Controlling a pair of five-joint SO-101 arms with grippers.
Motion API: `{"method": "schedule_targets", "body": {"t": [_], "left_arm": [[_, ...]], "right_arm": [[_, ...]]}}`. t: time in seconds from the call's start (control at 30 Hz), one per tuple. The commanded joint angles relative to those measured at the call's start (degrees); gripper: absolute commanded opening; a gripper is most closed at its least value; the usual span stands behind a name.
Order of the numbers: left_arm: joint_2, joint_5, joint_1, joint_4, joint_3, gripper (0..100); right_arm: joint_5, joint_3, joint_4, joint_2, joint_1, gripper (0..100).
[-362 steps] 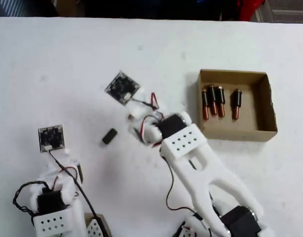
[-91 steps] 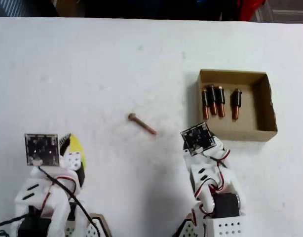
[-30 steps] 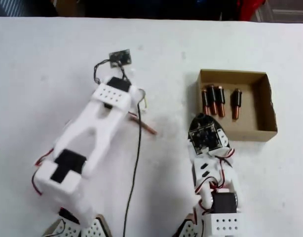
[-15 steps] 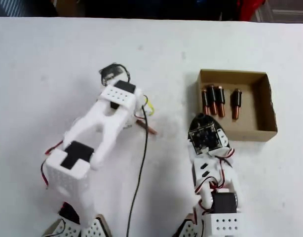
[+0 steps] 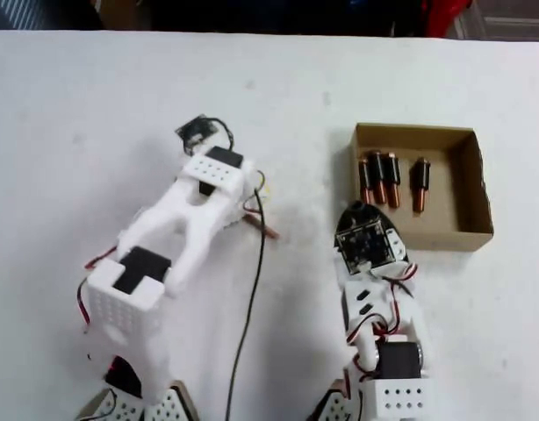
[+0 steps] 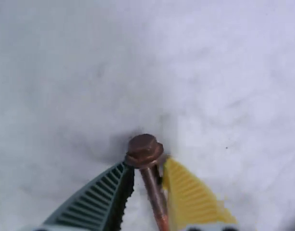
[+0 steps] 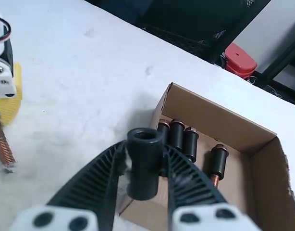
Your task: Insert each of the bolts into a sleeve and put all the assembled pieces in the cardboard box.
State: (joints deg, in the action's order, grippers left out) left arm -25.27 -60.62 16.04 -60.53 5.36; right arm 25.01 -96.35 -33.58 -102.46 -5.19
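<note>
While my left arm [image 5: 177, 224] stretches out over the middle of the table [image 5: 120, 88], my left gripper [image 6: 146, 180] is down at the bolt [image 6: 144, 150]. That bolt lies flat on the white surface. Its hex head pokes out just past my fingertips, and its copper shaft runs back between them. My green finger [image 6: 102, 202] sits on one side and my yellow finger [image 6: 186, 197] on the other. They're slightly apart, straddling the shaft rather than squeezing it, and I can see a dark sliver of gap on the yellow side. From above, the threaded tip [image 5: 268, 231] sticks out from under my wrist, pointing toward the other arm.

Moving across, my right gripper [image 7: 145, 149] has both black fingers closed on the sleeve [image 7: 144, 163], one pressed against each side. The sleeve is dark and stands upright, its open bore facing up at my wrist camera. From overhead, that hand sits just off the near left corner of the box [image 5: 419, 130], with bare table between it and the bolt.

Over on the right, the box rests open on the table. Four assembled pieces [image 5: 379, 180] lie inside, each a black sleeve with copper showing at the end. Three lie packed side by side, and the fourth [image 5: 420, 184] lies a little apart, all pointing the same way.
</note>
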Motion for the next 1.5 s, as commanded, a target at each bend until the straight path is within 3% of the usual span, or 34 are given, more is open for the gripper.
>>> {"method": "schedule_targets", "body": {"t": [0.0,0.13,0.37,0.53,0.67,0.83,0.87,1.23,1.47], "left_arm": [[0.4,-0.5,-2.4,1.3,-2.5,7],[-2.5,-0.5,-2.2,1.3,-3.0,13],[-6.8,-0.3,-2.4,1.5,-6.0,14],[-6.7,9.9,-2.4,0.2,-6.1,14],[-6.7,12.0,-2.4,0.0,-6.2,13],[-6.7,12.2,-2.4,0.0,-6.2,1],[-6.7,12.9,-2.4,0.0,-6.2,3],[-6.5,31.8,-2.9,-1.0,-6.6,2],[-1.9,38.4,-3.9,-13.2,-15.0,2]], "right_arm": [[-0.4,-0.4,-0.2,-0.6,0.0,1.6],[-0.4,-0.4,-0.2,-0.6,0.0,1.6],[-0.4,-0.4,-0.2,-0.6,0.1,1.6],[-0.4,-0.4,-0.3,-0.5,0.0,1.6],[-0.4,-0.4,-1.5,-0.6,0.0,1.6],[-0.4,-0.4,-2.9,-0.7,-2.5,1.7],[-0.4,-0.4,-2.9,-0.7,-2.7,1.7],[-0.4,-0.4,-2.8,-0.7,-6.6,1.7],[-0.4,-0.4,-1.6,-0.7,-12.8,1.7]]}}
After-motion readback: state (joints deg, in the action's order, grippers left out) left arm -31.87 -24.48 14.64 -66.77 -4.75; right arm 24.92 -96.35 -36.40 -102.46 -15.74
